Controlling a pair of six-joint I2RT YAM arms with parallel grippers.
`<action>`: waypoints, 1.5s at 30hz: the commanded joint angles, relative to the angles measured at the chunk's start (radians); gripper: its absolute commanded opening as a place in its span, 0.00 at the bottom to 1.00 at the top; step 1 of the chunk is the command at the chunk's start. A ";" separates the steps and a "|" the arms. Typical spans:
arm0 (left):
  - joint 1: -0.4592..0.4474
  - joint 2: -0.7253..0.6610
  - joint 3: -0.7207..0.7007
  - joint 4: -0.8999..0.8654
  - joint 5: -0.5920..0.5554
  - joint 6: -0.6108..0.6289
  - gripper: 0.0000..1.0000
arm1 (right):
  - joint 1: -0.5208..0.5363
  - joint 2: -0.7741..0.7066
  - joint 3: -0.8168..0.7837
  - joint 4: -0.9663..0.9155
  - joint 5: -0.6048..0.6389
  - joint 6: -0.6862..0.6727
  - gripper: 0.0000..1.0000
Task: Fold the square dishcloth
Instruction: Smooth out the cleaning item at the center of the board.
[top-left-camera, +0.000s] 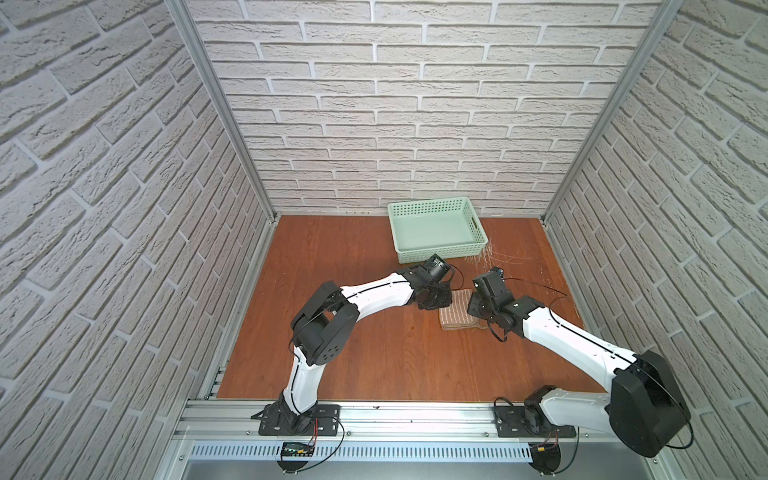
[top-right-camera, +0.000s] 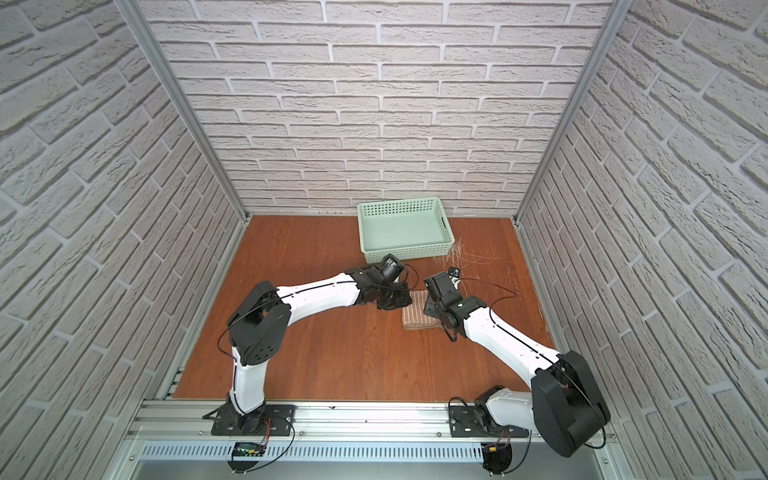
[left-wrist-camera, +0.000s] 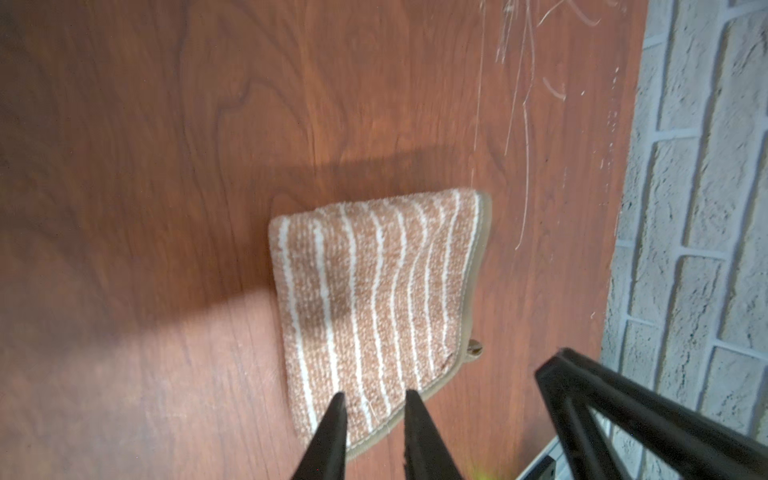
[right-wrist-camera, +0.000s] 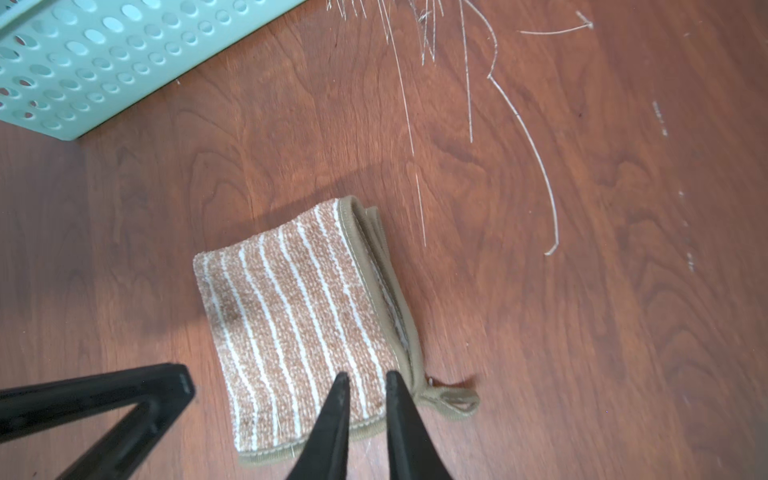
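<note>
Terry cloth (right-wrist-camera: 299, 316), tan-striped, folded on worktop (right-wrist-camera: 582, 332) near basket (right-wrist-camera: 83, 62). Soft, light, limp; probably sags if lifted by one corner. Best pinched at hem, through all layers. Left fingers (left-wrist-camera: 328, 440), right fingers (right-wrist-camera: 332, 432): narrowly apart over hem edge, clamping nothing.

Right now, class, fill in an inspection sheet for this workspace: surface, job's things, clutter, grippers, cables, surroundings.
Surface: reddish wooden table, pale scratches near the mint-green basket.
Job's things: square dishcloth lies folded in a small stack, corner loop sticking out.
Clutter: mint-green basket stands behind the cloth, apart from it.
Grippers: left gripper and right gripper both open, tips over the cloth's hemmed edge, nothing clamped.
Cables: thin black cable arcs from the right wrist above the table.
Surroundings: white brick-pattern walls, aluminium rail in front.
</note>
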 joint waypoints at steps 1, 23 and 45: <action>0.024 0.040 0.052 -0.002 -0.031 0.028 0.25 | -0.023 0.050 0.057 0.053 -0.054 -0.034 0.19; 0.069 0.206 0.100 -0.007 -0.018 0.022 0.22 | -0.119 0.339 0.099 0.161 -0.102 -0.061 0.13; 0.038 0.071 0.114 -0.051 -0.071 0.057 0.36 | -0.131 0.223 0.178 0.056 -0.155 -0.097 0.14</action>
